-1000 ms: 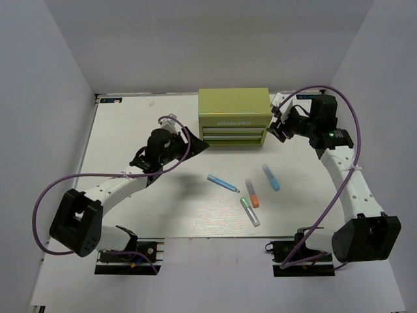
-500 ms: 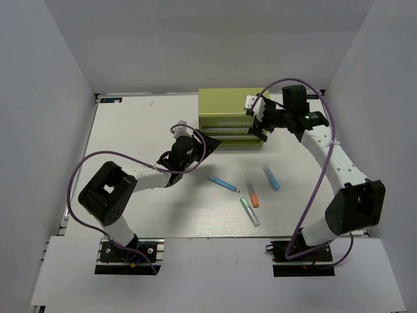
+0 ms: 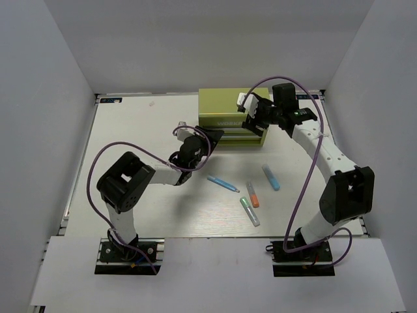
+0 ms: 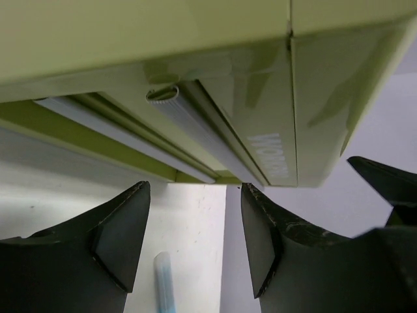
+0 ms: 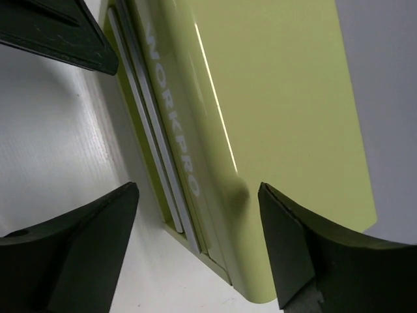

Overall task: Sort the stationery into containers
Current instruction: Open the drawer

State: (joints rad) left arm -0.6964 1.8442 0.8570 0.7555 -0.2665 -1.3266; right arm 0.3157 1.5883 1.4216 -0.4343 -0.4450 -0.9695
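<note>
Before sorting anything, get a drawer open: bring left gripper, fingers spread wide at the seven o'clock corner of the tool chest, squarely around the drawer handle, then pull straight. Use right gripper, even wider at two o'clock, to steady it. Loose toward five o'clock: blue pen, light-blue marker, orange-capped marker, green-capped marker. Drawer insides hidden; contact with chest unclear.
</note>
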